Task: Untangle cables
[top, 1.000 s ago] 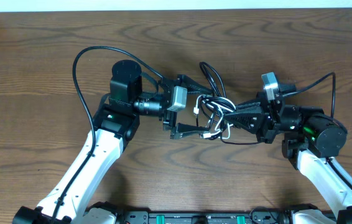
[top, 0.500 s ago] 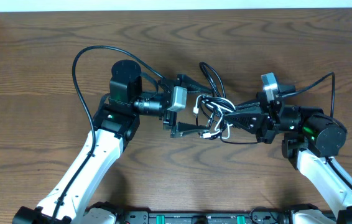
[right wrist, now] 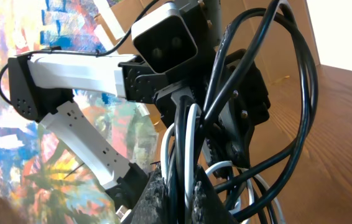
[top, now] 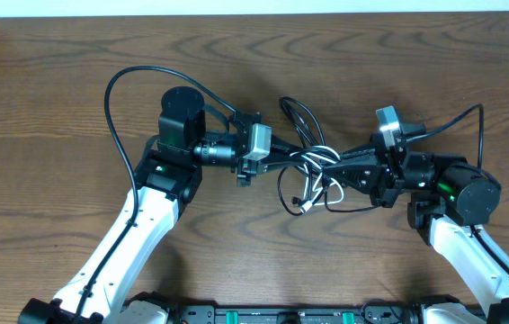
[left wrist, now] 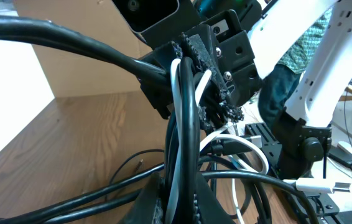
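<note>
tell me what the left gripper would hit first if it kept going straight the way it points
The left gripper is shut on the cables; pushing on, it would probably meet the right gripper, clamped on the same bundle straight ahead.

No writing, label, brand or number can be read on the cables [top: 316, 158] or anywhere else.
</note>
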You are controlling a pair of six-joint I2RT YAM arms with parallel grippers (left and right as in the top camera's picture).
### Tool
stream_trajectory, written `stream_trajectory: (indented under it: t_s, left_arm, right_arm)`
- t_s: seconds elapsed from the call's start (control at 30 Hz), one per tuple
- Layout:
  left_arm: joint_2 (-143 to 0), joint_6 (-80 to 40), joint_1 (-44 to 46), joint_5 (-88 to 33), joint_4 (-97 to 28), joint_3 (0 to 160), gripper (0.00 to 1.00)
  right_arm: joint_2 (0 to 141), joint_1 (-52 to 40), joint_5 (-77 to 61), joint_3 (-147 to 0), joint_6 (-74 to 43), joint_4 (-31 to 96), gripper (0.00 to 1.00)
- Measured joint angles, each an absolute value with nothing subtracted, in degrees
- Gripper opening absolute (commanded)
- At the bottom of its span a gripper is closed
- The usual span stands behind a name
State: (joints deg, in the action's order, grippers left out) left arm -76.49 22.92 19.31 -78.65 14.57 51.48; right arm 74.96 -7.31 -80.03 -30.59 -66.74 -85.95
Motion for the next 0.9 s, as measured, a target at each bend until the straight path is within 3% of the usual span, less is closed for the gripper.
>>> stream_trajectory:
  t_s: [0.2,0.33,0.37,0.63,0.77,0.9]
  left_arm:
    - [-76.51,22.87,19.64,-76.16,14.39,51.48,0.08]
    - [-76.51,22.76,19.18,-74.37,14.37,51.48,0.07]
    - [-76.51,22.76,18.44,-74.15,14.39,51.48,0.08]
    - [-76.51,22.61,17.63,-70.72,14.37,51.48,0.07]
    - [-76.51,20.14,17.63,-66.72,14.35,51.48,0.08]
    - [-76.51,17.91,17.63,-64.62,14.37,51.48,0.07]
  right_arm:
    - [74.94,-4.27,-79.66,-30.59,-66.0,-79.22,0.05]
    - [74.94,0.51,-79.29,-30.59,-65.63,-74.35,0.41]
    - [74.96,2.33,-78.81,-30.59,-65.71,-73.91,0.43]
    - [74.96,3.97,-78.19,-30.59,-65.6,-73.71,0.45]
    - [74.96,3.97,-78.28,-30.59,-65.43,-73.08,0.33]
    - [74.94,3.97,-78.04,-30.61,-63.92,-68.07,0.33]
